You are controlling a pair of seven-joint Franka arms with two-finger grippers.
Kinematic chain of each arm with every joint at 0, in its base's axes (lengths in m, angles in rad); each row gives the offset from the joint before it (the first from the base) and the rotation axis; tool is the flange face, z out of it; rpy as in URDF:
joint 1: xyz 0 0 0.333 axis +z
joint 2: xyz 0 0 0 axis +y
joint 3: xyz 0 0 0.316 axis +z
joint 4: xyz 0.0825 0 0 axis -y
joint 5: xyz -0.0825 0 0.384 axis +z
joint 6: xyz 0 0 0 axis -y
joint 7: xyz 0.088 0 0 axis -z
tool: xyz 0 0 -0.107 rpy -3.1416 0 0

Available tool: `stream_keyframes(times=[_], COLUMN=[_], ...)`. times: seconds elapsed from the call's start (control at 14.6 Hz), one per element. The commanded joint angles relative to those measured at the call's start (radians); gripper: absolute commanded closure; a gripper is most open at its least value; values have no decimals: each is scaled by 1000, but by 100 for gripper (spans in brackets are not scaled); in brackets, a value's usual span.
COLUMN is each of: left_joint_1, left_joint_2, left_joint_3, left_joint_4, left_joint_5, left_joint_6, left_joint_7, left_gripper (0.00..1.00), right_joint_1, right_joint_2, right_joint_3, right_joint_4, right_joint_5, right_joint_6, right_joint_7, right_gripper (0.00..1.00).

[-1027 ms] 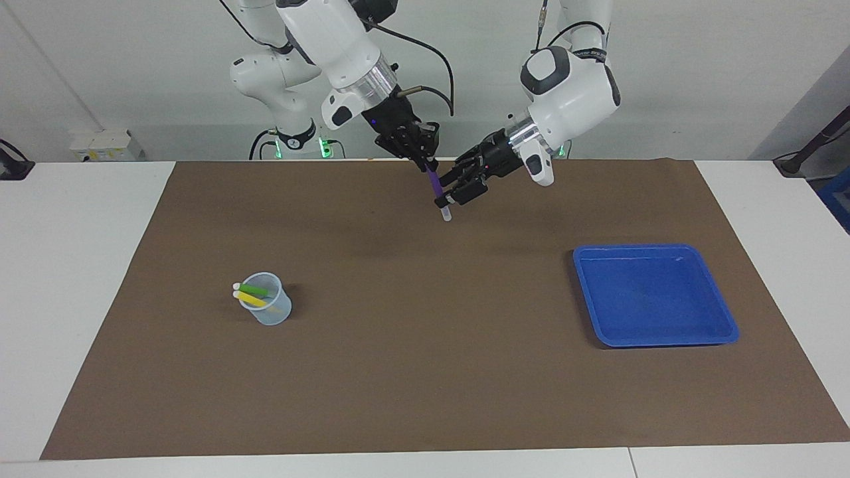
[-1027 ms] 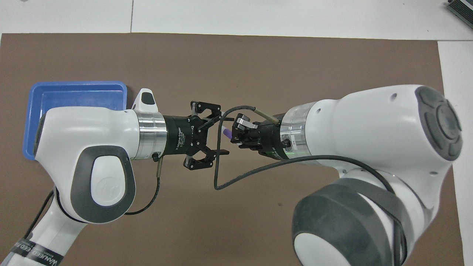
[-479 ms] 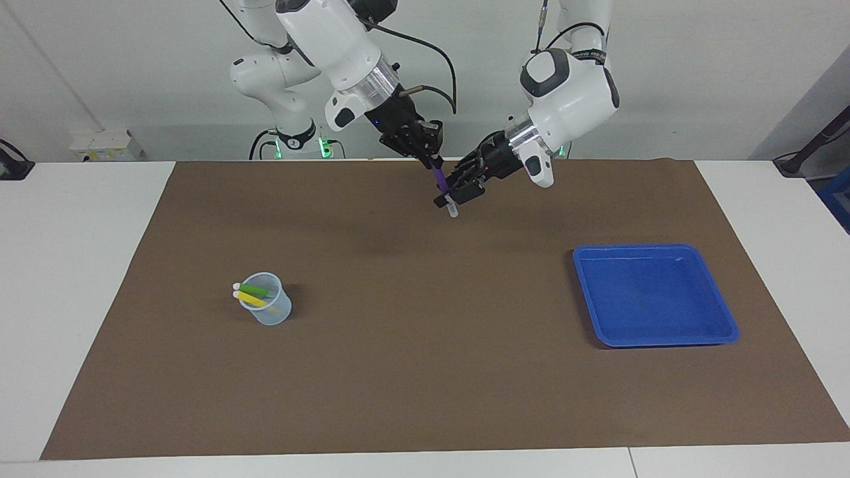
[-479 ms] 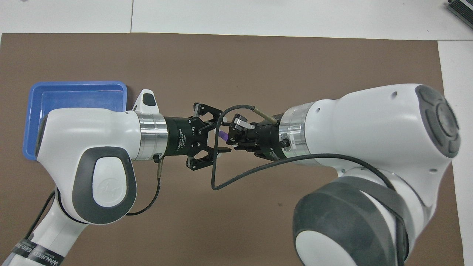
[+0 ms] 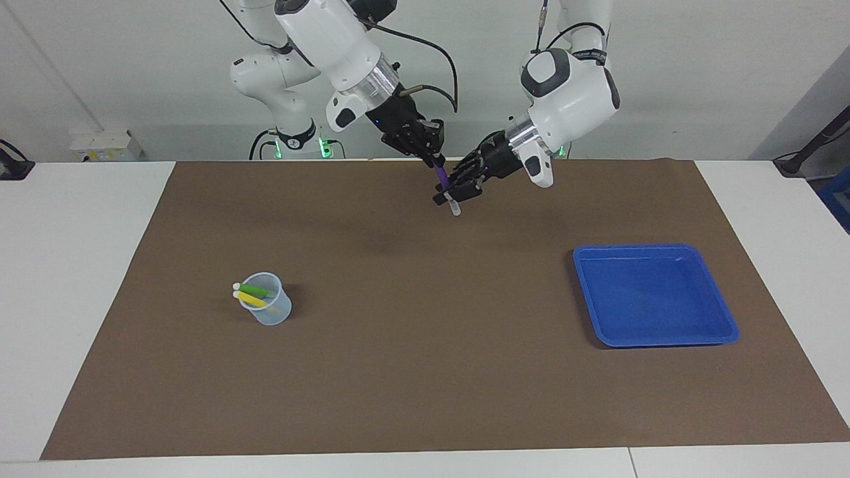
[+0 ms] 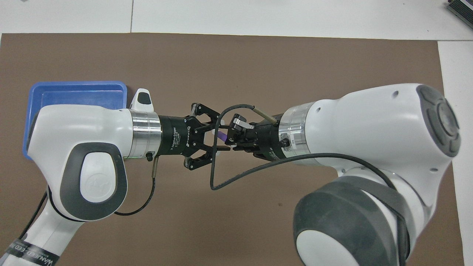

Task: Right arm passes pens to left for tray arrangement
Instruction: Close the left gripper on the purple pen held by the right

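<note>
- Starting at the right arm's end of the worktop (image 5: 425, 398), one translucent cup (image 5: 273, 313) stands on the brown mat. It holds two of the pens, one green pen (image 5: 255, 290) and one yellow pen (image 5: 252, 299), both leaning with their whitish tips over the rim.
- The right gripper (image 5: 428, 158) hangs high over the middle of the mat. Its jaws are clamped tight on the top of the one purple pen (image 5: 442, 180), which slants down with its whitish tip lowest.
- The left gripper (image 5: 457, 191) meets it from the tray's side. Its jaws are partly open, one finger on each side of the pen's lower end. In the overhead view a gap shows between the fingers, so I judge the pen is not yet gripped there.
- The one blue tray (image 5: 727, 326) lies toward the left arm's end of the worktop, well apart from the handover, with no pen in it.
- Risk: if the right jaws let go before the left ones pinch firmly, the pen would probably drop to the mat and roll.
- Risk: the left jaws sit low, near the tip, so a grip there may let the slim barrel pivot or slip out.
- Risk: the right arm's cable loops close by the left fingers and could snag as the arms part.
- Count: three pens, one cup, one tray, two arms.
</note>
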Motion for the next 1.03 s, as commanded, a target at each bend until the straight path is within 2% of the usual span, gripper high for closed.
stream_keyframes(times=[0.0, 0.14, 0.27, 0.48, 0.55, 0.62, 0.96], left_joint_1=[23, 23, 23, 12, 10, 13, 18], left_joint_2=[-21, -21, -24, -24, -26, -24, -24], left_joint_3=[6, 4, 4, 2, 2, 1, 1], left_joint_4=[-8, -10, -13, -16, -16, -14, -11], left_joint_5=[-29, -29, -29, -27, -27, -27, -29], left_joint_6=[-48, -38, -38, -26, -25, -29, -34], left_joint_7=[6, 8, 8, 13, 14, 14, 13], left_gripper=[48, 50, 57, 57, 65, 100, 100], right_joint_1=[-4, -4, -4, -4, -4, -4, -4], right_joint_2=[-3, -4, -3, -4, -4, -3, -3], right_joint_3=[6, 6, 6, 6, 6, 6, 6], right_joint_4=[-12, -12, -12, -12, -12, -12, -12], right_joint_5=[26, 26, 26, 24, 24, 26, 24], right_joint_6=[21, 21, 21, 19, 19, 19, 19], right_joint_7=[13, 11, 11, 11, 11, 11, 11], right_gripper=[100, 100, 100, 100, 100, 100, 100])
